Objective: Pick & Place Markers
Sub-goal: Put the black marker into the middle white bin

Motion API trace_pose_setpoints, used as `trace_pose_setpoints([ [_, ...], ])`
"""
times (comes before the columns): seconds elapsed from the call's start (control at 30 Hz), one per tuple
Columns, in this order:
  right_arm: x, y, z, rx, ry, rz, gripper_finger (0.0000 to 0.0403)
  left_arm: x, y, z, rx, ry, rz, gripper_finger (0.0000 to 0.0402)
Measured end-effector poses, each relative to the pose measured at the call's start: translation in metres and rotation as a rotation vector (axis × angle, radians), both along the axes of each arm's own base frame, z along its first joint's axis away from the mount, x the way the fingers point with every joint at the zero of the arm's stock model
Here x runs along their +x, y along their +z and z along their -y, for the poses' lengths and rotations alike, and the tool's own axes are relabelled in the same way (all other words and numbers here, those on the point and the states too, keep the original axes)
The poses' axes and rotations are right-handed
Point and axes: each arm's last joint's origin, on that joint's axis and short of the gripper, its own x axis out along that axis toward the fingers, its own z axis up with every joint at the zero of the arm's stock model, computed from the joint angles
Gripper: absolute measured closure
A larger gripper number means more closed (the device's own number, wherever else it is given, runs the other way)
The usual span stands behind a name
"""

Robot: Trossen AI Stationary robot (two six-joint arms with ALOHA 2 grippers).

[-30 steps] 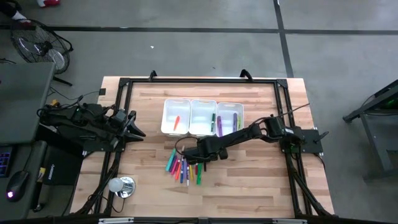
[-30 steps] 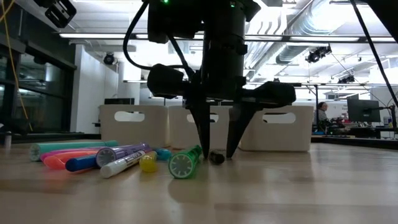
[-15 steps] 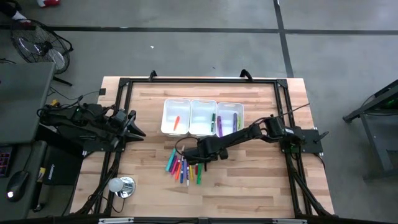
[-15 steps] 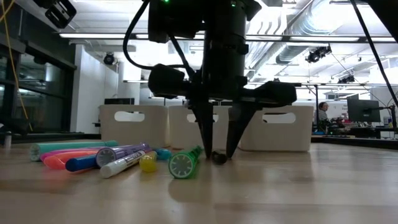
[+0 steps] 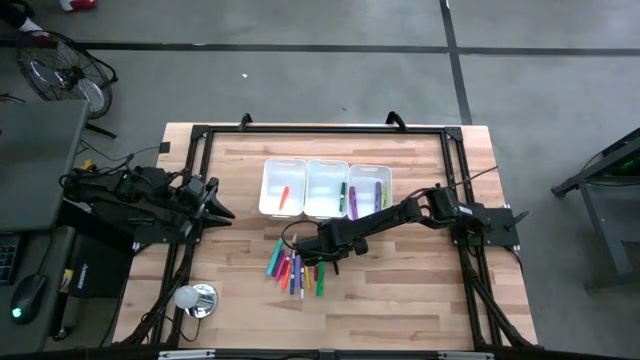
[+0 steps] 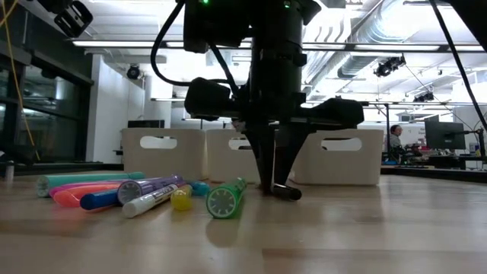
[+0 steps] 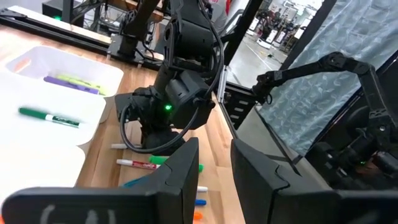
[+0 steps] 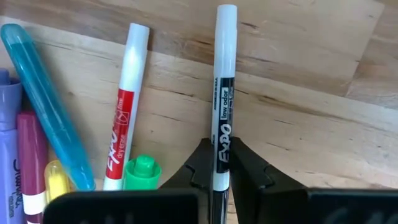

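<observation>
Several coloured markers (image 5: 290,268) lie side by side on the wooden table in front of three white bins (image 5: 325,187). They also show in the low view (image 6: 114,190), with a green marker (image 6: 223,201) nearest. My right gripper (image 5: 327,258) stands over the pile's right side and is shut on a thin white-and-black Expo marker (image 8: 222,93). A red-labelled white marker (image 8: 124,124) and a teal one (image 8: 43,106) lie beside it. My left gripper (image 5: 215,205) waits open and empty at the table's left edge. My right gripper pinches the Expo marker's barrel (image 8: 221,158) between its two fingers (image 8: 198,163), toward its dark end (image 6: 286,192). The fingers come from above, pointing down, and lie across the marker. The marker lies level at table height; whether it is lifted clear I cannot tell.
The bins hold an orange marker (image 5: 284,196) on the left and green and purple ones (image 5: 348,197) on the right. A silver round object (image 5: 197,297) sits at the near left. Black rails (image 5: 320,130) frame the table. Bare wood lies to the right of the pile.
My right gripper has shut: its fingers stood apart on either side of the thin marker and have now closed on it. The marker's dark end has shifted a little toward the right of the low view.
</observation>
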Motion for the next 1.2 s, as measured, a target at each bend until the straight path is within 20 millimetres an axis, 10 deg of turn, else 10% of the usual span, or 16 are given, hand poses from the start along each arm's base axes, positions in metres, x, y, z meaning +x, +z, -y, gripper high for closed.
trace_pose_setpoints([
  [1.2,-0.009,0.06,-0.015,-0.052,0.031,0.193,0.0383,0.0,0.0,0.0,-0.011,-0.001,-0.005,0.0309],
])
